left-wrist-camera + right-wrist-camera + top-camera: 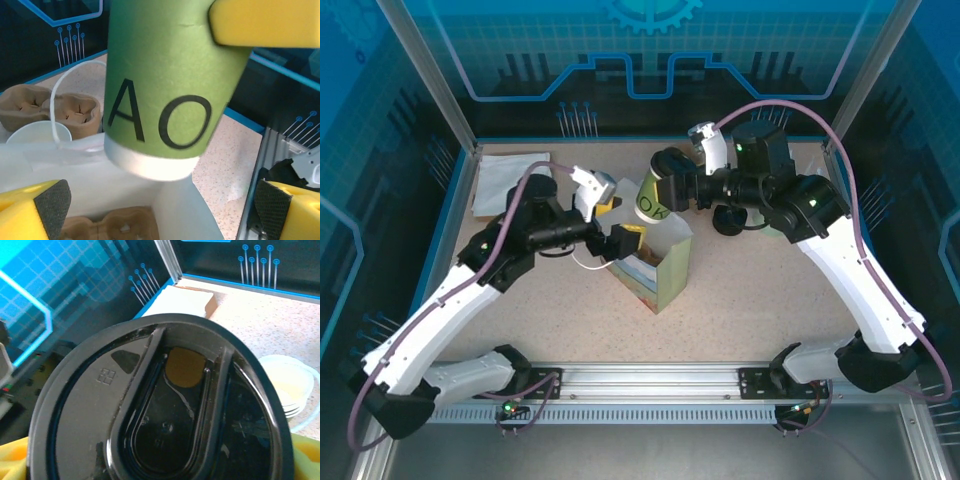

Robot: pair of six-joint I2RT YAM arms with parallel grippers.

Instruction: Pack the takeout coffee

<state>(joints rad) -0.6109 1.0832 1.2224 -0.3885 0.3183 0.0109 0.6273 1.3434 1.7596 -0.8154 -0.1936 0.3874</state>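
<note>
The takeout coffee [653, 197], an olive-green paper cup with black letters and a black lid [160, 405], hangs tilted above the open white paper bag [670, 275]. My right gripper [667, 188] is shut on it near the top, and its yellow fingers [306, 455] flank the lid. In the left wrist view the cup [165, 75] has its white base just over the bag's mouth [190, 215]. A brown cardboard carrier [120, 227] lies inside the bag. My left gripper [620, 243] stands open at the bag's left side, its pads [50, 205] wide apart and holding nothing.
Brown cardboard carriers [50, 107] and a white cup [30, 134] sit behind the bag. Stacked white cups [287, 385] and a flat white packet [182, 300] lie on the table's far side. A flat white bag [510, 175] rests at the back left.
</note>
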